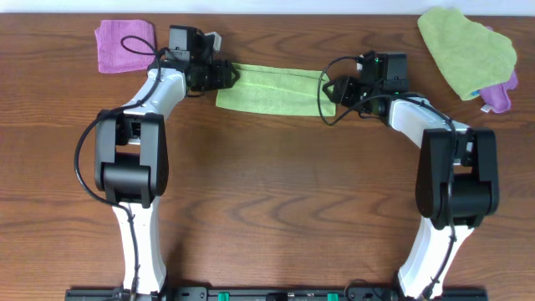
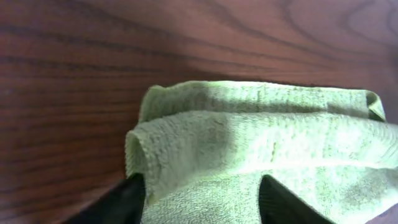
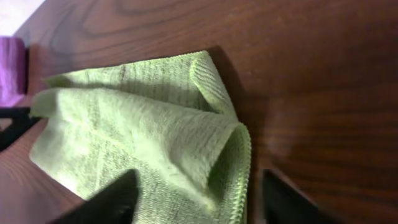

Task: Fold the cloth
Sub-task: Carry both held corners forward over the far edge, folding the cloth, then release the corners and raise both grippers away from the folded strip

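Observation:
The light green cloth [image 1: 272, 90] lies on the table folded into a long strip between my two arms. My left gripper [image 1: 230, 75] is at its left end. In the left wrist view its jaws [image 2: 202, 186] are spread open, with the doubled cloth end [image 2: 261, 137] lying between the fingers. My right gripper [image 1: 333, 90] is at the right end. In the right wrist view its jaws [image 3: 199, 186] are open around the folded corner [image 3: 137, 118], with the right finger over bare wood.
A purple cloth [image 1: 124, 43] lies at the back left, behind my left arm, and also shows in the right wrist view [image 3: 11, 68]. Another green cloth [image 1: 464, 38] lies at the back right, over a second purple cloth [image 1: 499, 96]. The table is dark wood.

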Available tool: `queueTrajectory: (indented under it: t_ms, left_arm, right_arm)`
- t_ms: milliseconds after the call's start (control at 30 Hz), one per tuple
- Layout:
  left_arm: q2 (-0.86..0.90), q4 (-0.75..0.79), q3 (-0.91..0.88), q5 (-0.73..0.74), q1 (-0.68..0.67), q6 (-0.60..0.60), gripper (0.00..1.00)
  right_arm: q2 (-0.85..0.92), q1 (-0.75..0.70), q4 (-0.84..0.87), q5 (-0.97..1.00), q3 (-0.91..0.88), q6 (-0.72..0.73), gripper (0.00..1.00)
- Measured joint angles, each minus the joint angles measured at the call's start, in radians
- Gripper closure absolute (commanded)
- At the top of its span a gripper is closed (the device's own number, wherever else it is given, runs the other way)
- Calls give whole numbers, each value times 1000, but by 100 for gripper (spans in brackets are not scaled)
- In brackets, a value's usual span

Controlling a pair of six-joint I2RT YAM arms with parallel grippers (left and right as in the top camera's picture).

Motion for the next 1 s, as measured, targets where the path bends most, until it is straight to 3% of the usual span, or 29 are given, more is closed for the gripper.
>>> queueTrajectory:
  t_ms: [433,633,700,767,833,900,933,967,1000]
  left_arm:
    - [-1,-159,75,-22,0,49,27]
    - [-87,-190,122,-90,1,121,26]
    - [-136,-216,124,-106,1,142,32]
    - [-188,-274,129,-114,-1,176,48]
    - [-227,-331,133,-123,-5,202,65]
    - [-247,-381,135,-140,-12,224,73]
    - [-255,-406,136,-158,-17,231,88]
    - [-261,-432,137,-177,-23,241,94]
    - [-261,-446,138,-198,-28,243,94]
  right_arm:
    - [0,-11,-60,-44,28,-5,22]
    - [-10,-24,-325,-35,198,-94,24]
    - [-24,-24,-422,-25,253,-141,28]
    - [-53,-24,-535,-8,297,-185,36]
    - [-98,-24,-623,31,312,-234,54]
    - [-142,-23,-712,85,316,-276,98]
    - [-164,-21,-752,113,316,-288,98]
    - [-192,-19,-797,151,317,-304,98]
    - [-212,-19,-831,183,317,-316,98]
